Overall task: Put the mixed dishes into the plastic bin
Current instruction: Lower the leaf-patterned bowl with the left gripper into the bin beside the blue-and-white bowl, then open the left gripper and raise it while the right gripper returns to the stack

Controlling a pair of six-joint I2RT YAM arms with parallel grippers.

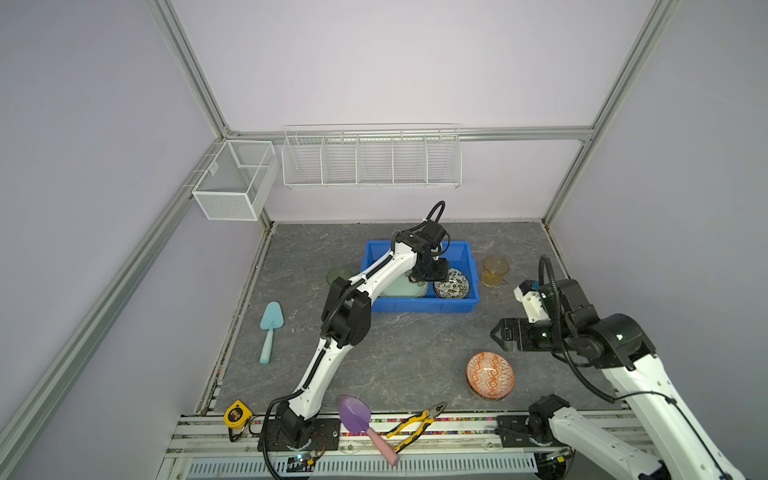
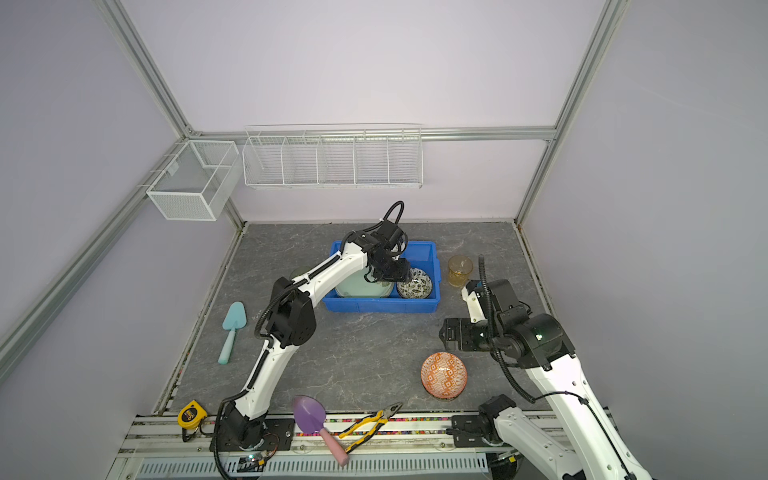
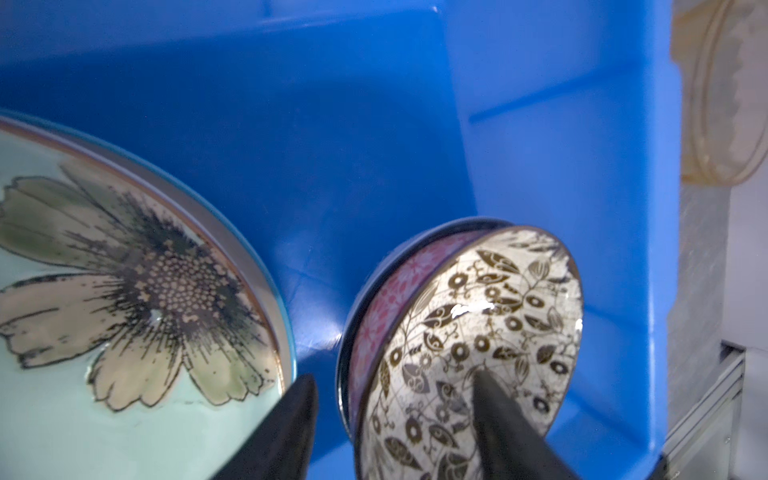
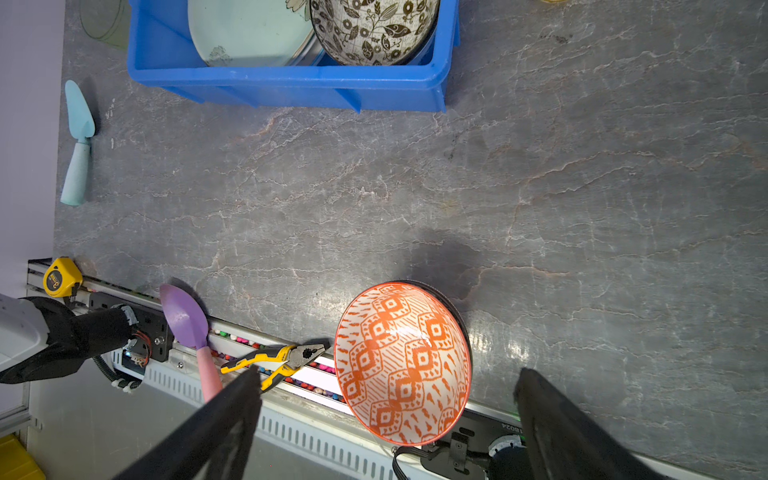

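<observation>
The right end effector (image 4: 388, 376), jaws spread wide, hangs over an orange-patterned bowl (image 4: 403, 357) on the grey tabletop (image 4: 582, 187). The blue plastic bin (image 4: 291, 87) holds a pale green flower plate (image 4: 249, 33) and a leaf-patterned bowl (image 4: 374, 29). Yellow-handled pliers (image 4: 274, 359) lie beside a purple trowel (image 4: 185, 320).

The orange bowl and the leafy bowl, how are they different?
The orange bowl has orange diamond shapes; the leafy bowl has dark leaves on cream. The orange bowl sits out on the grey table, near the front; the leafy bowl is already inside the blue bin, beside a flower plate. Both are small, round, patterned bowls.
</observation>
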